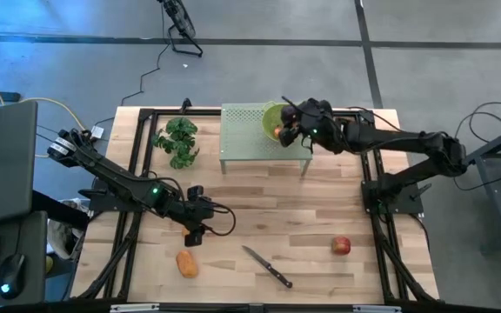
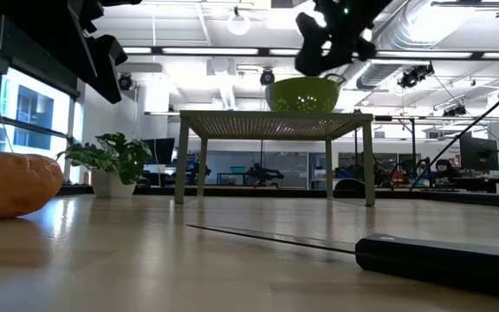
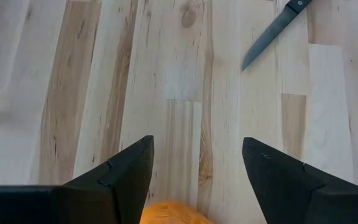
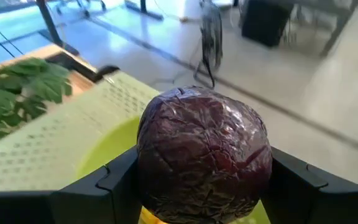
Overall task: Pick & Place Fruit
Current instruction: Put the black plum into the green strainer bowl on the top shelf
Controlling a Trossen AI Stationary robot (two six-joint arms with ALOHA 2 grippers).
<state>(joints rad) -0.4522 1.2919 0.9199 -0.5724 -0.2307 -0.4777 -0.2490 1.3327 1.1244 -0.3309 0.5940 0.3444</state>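
No readable text, label or sign anywhere (not one letter).

Orange fruit (image 3: 174,213) cut by edge; knife (image 3: 277,29) handle cropped.

Grey floor (image 1: 259,22) with dark seams around the table; beyond, white ceiling (image 2: 223,35) with strip lights and ducts (image 2: 444,39), bright windows (image 2: 33,117) at one side, desks behind

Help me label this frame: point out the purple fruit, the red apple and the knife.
purple fruit (image 4: 204,152), right wrist view, middle of its wrinkled skin, between the right gripper's fingers.
red apple (image 1: 342,246), high view, its top.
knife (image 1: 259,262), high view, on the blade.
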